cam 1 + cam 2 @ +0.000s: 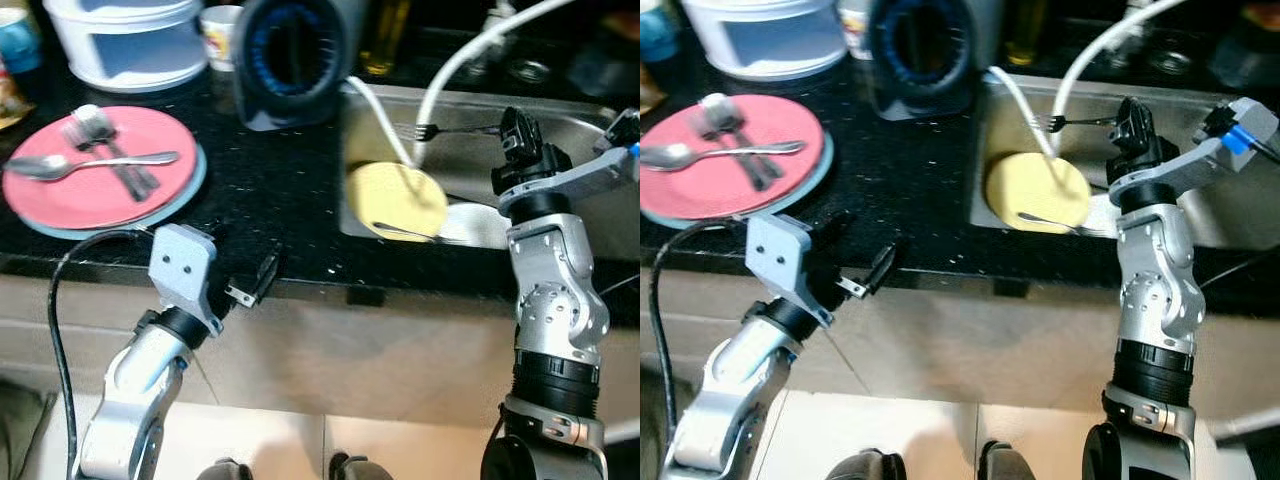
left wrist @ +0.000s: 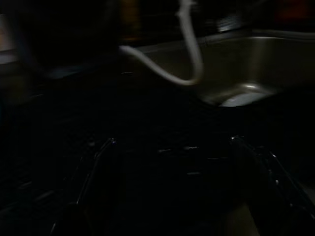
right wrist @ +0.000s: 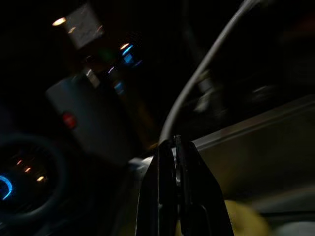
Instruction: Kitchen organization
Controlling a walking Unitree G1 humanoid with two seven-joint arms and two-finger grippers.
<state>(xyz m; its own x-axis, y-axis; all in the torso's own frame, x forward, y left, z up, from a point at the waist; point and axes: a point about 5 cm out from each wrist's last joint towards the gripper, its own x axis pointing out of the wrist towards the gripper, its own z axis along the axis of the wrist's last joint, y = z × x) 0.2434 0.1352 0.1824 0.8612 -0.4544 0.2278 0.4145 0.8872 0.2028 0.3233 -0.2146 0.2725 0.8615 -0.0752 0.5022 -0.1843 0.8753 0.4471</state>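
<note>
Glossy black counter (image 1: 270, 190), metal sink (image 1: 560, 150).

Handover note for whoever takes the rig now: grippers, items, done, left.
Right gripper: shut on the fork, held over the sink.
Left gripper: open, empty, at the counter front edge.
Pink plate on the counter holds spoons and other cutlery.
In the sink: yellow plate with a utensil on it.
Done: fork lifted.
Left: probably fork to the pink plate, then clear the sink.

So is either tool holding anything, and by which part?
The right tool holds a fork by its handle end, over the sink.
</note>
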